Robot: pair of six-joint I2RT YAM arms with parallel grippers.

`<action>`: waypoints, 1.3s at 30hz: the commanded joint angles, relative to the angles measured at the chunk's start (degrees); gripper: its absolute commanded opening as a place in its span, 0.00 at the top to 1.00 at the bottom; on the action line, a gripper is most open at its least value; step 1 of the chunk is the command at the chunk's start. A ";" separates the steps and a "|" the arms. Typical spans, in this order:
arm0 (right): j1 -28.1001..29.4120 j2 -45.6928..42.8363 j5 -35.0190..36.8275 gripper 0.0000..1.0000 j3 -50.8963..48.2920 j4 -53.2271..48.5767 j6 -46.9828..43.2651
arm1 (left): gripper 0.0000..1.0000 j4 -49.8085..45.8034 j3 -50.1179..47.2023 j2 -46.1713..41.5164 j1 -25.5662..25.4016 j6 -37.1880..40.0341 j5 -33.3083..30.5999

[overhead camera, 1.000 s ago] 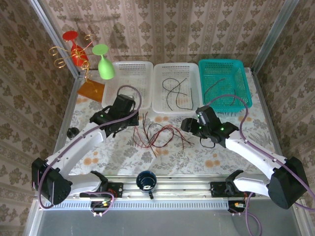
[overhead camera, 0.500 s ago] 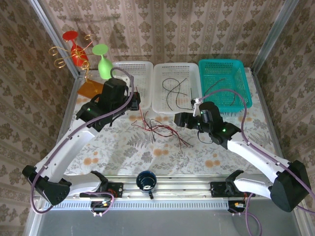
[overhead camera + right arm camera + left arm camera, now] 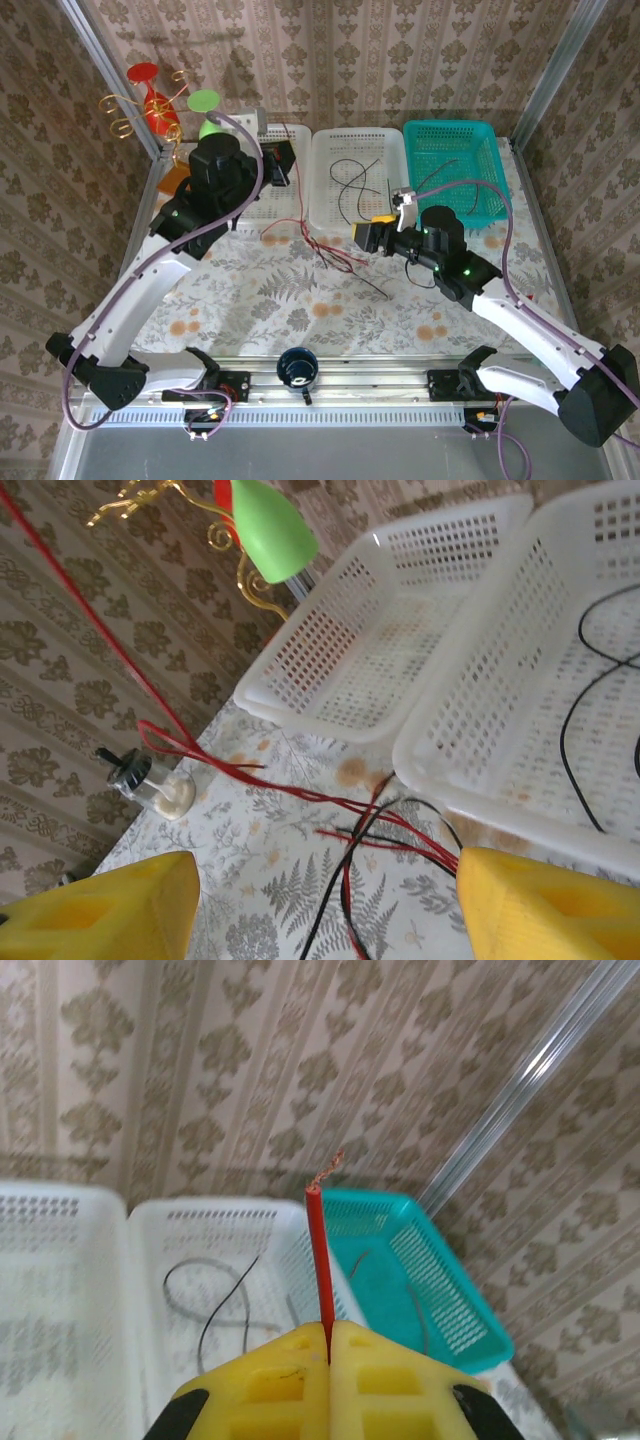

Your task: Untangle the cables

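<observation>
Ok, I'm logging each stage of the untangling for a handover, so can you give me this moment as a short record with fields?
left gripper: shut on a red cable, raised over the left white basket
red cable path: trails from the fingers down to the pile
right gripper: open, holding nothing, hovering beside the pile
pile: red and black cables crossed on the table, in front of the middle white basket
middle white basket: black cables
teal basket: two cables
</observation>
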 commanded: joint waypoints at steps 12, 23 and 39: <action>0.95 -1.28 -2.59 0.27 8.70 6.05 -11.05 | 1.00 8.96 10.19 3.81 -2.93 3.86 1.93; 1.65 7.63 -0.96 0.25 23.47 -6.49 7.80 | 1.00 11.58 9.32 6.53 -6.49 4.42 0.23; 2.38 12.78 0.58 0.45 31.00 -6.58 -13.56 | 1.00 11.44 11.52 11.14 -11.68 4.31 0.90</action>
